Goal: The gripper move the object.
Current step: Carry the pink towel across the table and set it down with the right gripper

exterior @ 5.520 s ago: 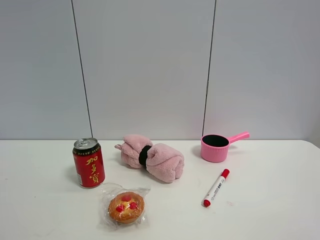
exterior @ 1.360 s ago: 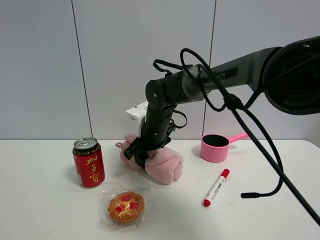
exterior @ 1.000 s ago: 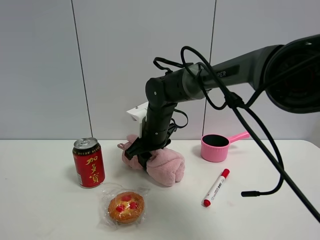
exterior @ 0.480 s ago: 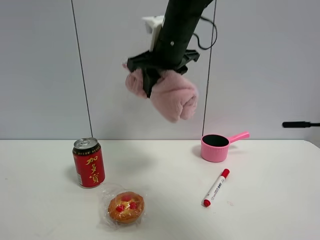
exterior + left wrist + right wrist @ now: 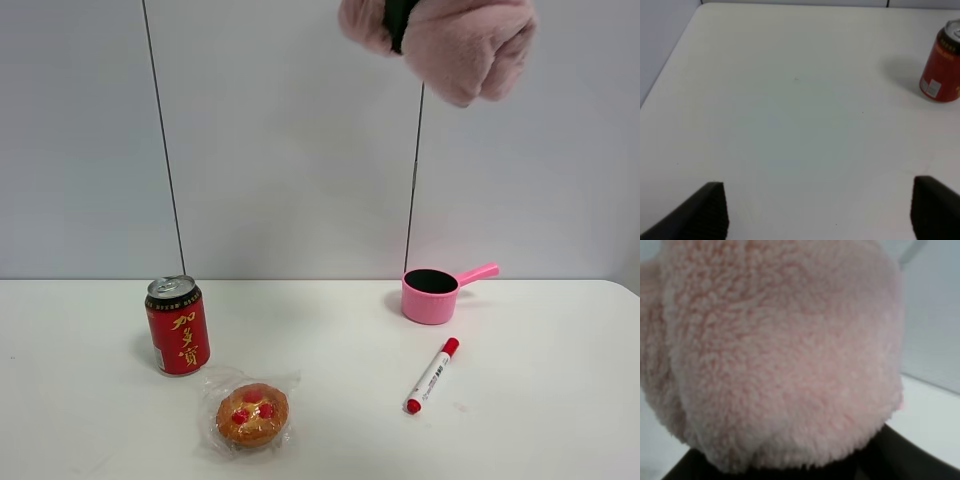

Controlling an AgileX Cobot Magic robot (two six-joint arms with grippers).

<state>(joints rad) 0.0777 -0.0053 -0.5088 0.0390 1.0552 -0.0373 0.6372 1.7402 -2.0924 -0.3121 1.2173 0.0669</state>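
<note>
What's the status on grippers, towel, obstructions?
Left gripper open, over the table near the red can. Right gripper shut on the rolled pink towel, high above the table. Nothing beside it; pink pot, marker, wrapped pastry below.

Towel (image 5: 450,40) aloft, cropped by the top of my high camera's frame.
I lose its upper part; a dark patch (image 5: 400,12) at that edge may be band or claw, I cannot tell. On the right wrist view the towel, blurred, fills nearly everything and buries the right gripper (image 5: 890,462) bar 1 dark strip. The left wrist view crops the left gripper (image 5: 822,212) to 2 dark finger ends, wide apart, and slices the can (image 5: 942,62).
</note>
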